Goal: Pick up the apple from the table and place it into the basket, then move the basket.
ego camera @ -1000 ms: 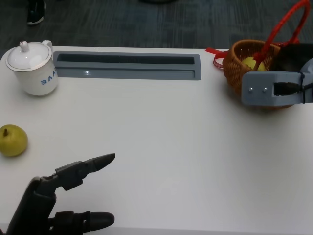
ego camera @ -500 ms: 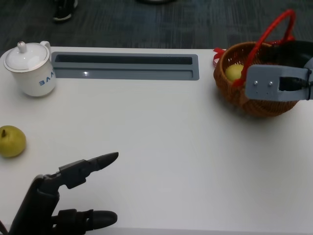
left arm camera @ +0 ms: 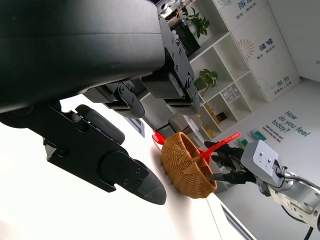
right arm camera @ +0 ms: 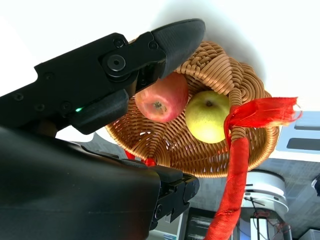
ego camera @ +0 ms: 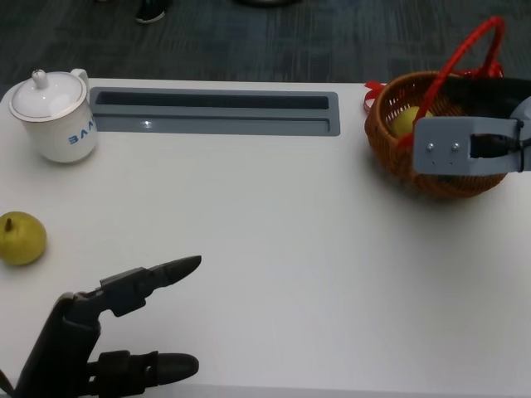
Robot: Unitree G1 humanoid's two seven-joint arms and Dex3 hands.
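Closest to me, at the lower left of the head view, my left hand [ego camera: 99, 332] rests idle over the table [ego camera: 274, 249] with its fingers [ego camera: 170, 271] spread and holding nothing. Just beyond it, at the left edge, lies a yellow-green pear-like fruit [ego camera: 21, 238], and farther back in the upper left stands a white lidded mug [ego camera: 54, 114] with blue lettering I cannot read from this angle. At the upper right, my right hand [left arm camera: 227, 162] is at the basket [ego camera: 431, 137]; the left wrist view shows its fingers open near the red handle [ego camera: 465, 54]. The red apple [right arm camera: 162, 97] already lies inside the basket beside a green fruit [right arm camera: 207, 115], so I judge the placing done and the basket already moved and let go. Next I'd only need to draw my right hand away from the basket, leaving it level so nothing rolls out. On the far wall in the left wrist view I read "How do you feel today?".
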